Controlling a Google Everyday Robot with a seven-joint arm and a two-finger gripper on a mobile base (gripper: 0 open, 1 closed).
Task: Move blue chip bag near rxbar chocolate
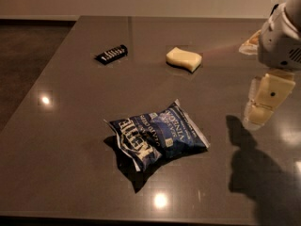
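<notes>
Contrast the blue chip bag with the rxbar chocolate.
The blue chip bag is far larger than the rxbar chocolate. The bag is puffy, crinkled blue foil; the bar is flat and black. The bag lies near the front, the bar far left. Both rest on the table, apart from the end effector at right.

arm (pixel 281 40): white shell, vent slits | jaws: cream, dark dot, right edge
</notes>
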